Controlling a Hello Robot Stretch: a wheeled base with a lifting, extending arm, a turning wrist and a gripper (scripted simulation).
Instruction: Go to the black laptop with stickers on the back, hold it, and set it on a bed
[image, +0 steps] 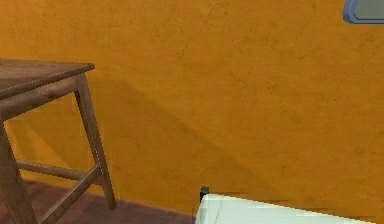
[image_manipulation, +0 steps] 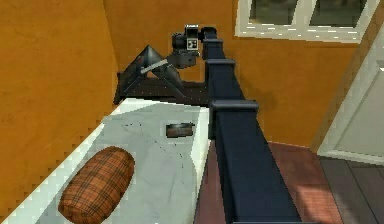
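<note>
arm (image_manipulation: 235, 130) reaches along white bed (image_manipulation: 140, 155); gripper (image_manipulation: 170, 58) at black laptop (image_manipulation: 146, 62), at bed's far end; can't tell finger state or whether it's held; plaid bolster (image_manipulation: 97, 183) at bed's near end

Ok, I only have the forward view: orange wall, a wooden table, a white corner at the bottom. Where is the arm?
Observer: In the arm side view the arm extends alongside a white-covered bed, with the gripper up by the far orange wall.
Operator: And the laptop?
Observer: A dark, tent-shaped laptop shows just left of the gripper, above a dark surface. I cannot tell whether the gripper holds it.
Operator: Is anything lying on the bed?
Observer: A small dark object lies on the cover, close beside the arm.
</note>
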